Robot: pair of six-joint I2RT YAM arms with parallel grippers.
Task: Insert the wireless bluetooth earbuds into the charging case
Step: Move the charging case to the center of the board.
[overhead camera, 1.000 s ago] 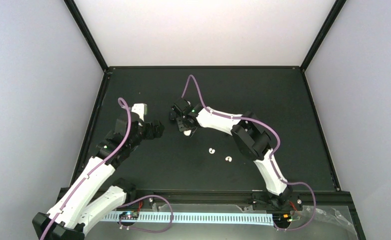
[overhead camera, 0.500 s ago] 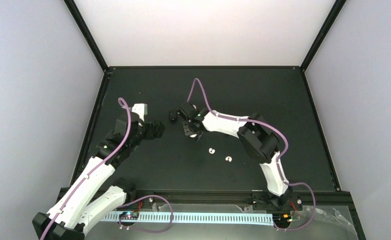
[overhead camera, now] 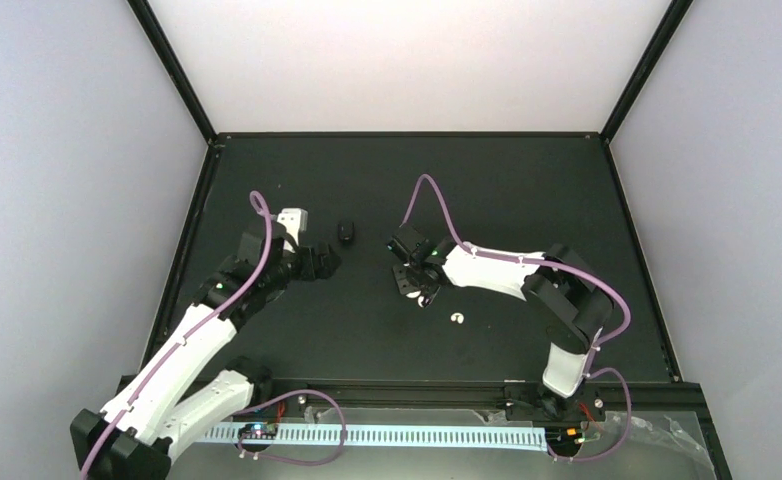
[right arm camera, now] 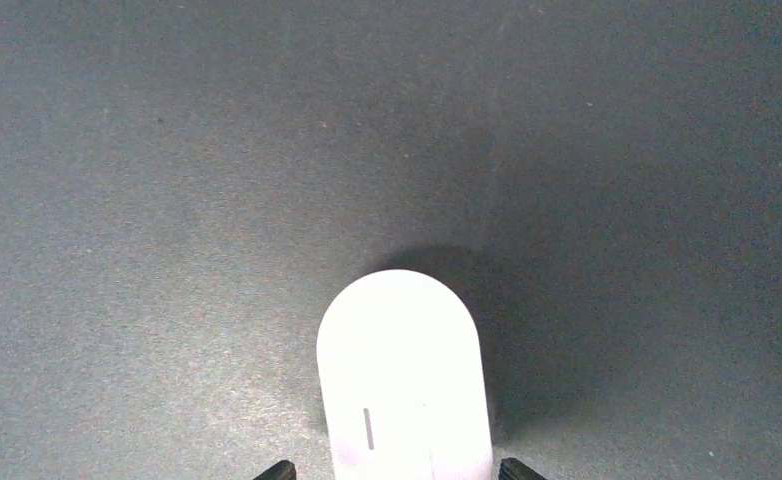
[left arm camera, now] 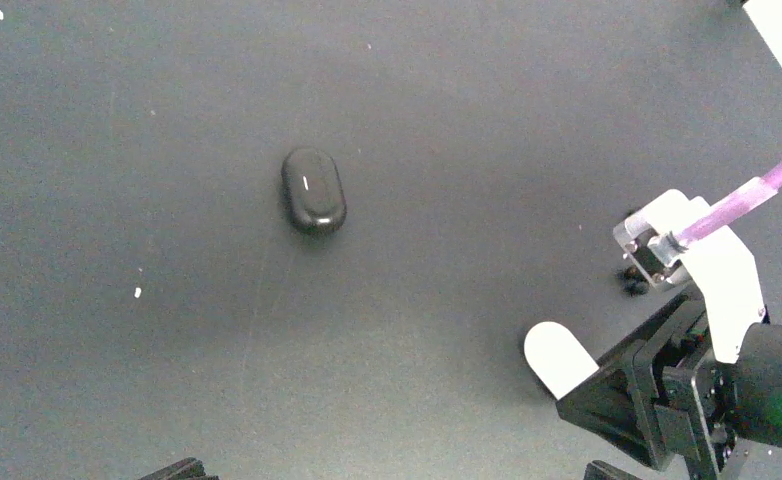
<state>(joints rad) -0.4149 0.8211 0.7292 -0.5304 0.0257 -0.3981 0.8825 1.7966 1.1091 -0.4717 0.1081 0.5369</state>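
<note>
My right gripper [right arm camera: 394, 470] is shut on a white oblong charging case [right arm camera: 404, 375] that sticks out past its fingertips and casts a shadow on the mat. From the left wrist view the case's tip [left arm camera: 560, 357] shows beside that gripper [left arm camera: 607, 400]. A closed black case [overhead camera: 346, 232] [left arm camera: 313, 190] lies alone on the mat. One white earbud [overhead camera: 457, 318] lies near the right gripper [overhead camera: 415, 285]; another [overhead camera: 425, 301] peeks out at its edge. Two tiny black earbuds [left arm camera: 631, 286] lie by the right wrist. My left gripper [overhead camera: 319, 262] [left arm camera: 392, 474] is open and empty, short of the black case.
The black mat [overhead camera: 507, 190] is bounded by a raised black frame [overhead camera: 407, 134] and pale walls. The right arm's purple cable [overhead camera: 437, 195] arches above the mat. The right forearm [overhead camera: 507, 272] stretches across the middle right.
The right gripper has travelled right and toward the near edge, away from the black case, ending over a white earbud. The left gripper has edged slightly right.
</note>
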